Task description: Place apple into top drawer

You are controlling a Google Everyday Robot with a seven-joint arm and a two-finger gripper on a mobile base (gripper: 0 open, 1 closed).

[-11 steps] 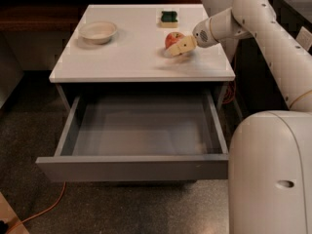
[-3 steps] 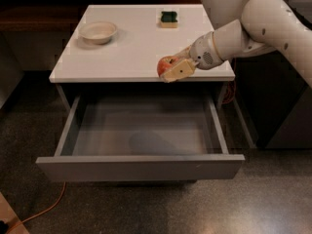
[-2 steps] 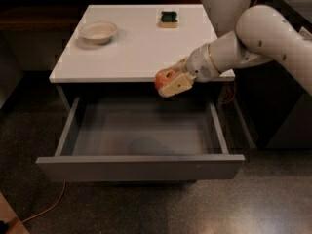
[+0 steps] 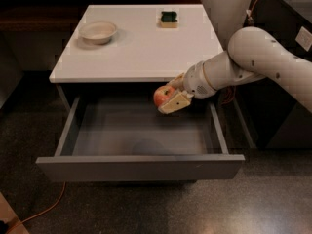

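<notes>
Gripper: we are seeing the gripper (image 4: pixel 168 96) hanging over the back right part of the open top drawer (image 4: pixel 141 167), just below the front edge of the table (image 4: pixel 141 57). Its fingers are clamping the apple (image 4: pixel 161 95).
Apple: we are finding it in the air between the fingers, inside the drawer's outline.
Edges: the drawer is standing pulled out. Its right wall is lying near the wrist, and its front panel and left wall are well apart from the apple.
Open room: we are seeing grey drawer floor showing to the left of the apple and in front of it.
Count: we are counting one apple, one open drawer, one bowl (image 4: pixel 98 32), one sponge (image 4: pixel 169 18), one arm (image 4: pixel 258 57) and one gripper.
</notes>
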